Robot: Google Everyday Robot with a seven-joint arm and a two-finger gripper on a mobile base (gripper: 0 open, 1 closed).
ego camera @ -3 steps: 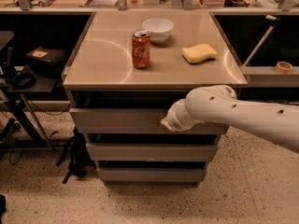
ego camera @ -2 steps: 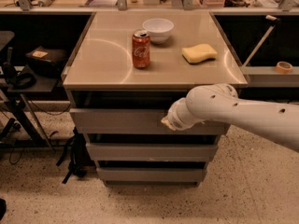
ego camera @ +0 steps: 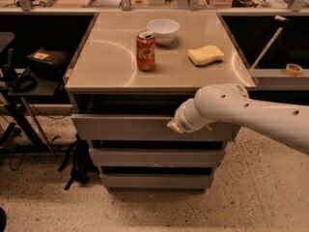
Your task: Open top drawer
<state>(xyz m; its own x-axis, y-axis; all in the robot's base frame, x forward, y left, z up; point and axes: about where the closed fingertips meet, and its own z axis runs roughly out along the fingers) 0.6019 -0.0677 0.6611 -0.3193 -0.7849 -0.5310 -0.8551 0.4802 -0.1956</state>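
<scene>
The top drawer [ego camera: 125, 127] is the widest grey front, just under the tabletop, and it stands a little forward of the two narrower drawer fronts [ego camera: 145, 157] below it. My gripper [ego camera: 175, 125] is at the end of the white arm, which comes in from the right. It rests against the upper edge of the top drawer's front, right of centre. The arm's wrist covers the fingers and the drawer's right part.
On the beige cabinet top [ego camera: 106, 66] stand a red soda can [ego camera: 145, 50], a white bowl [ego camera: 163, 31] and a yellow sponge [ego camera: 206, 55]. A dark stand with cables [ego camera: 29, 81] is at the left. A shelf with a tape roll [ego camera: 292, 69] is at the right.
The arm and gripper hold nearly the same place at the top drawer's front. The drawer front has come slightly forward.
</scene>
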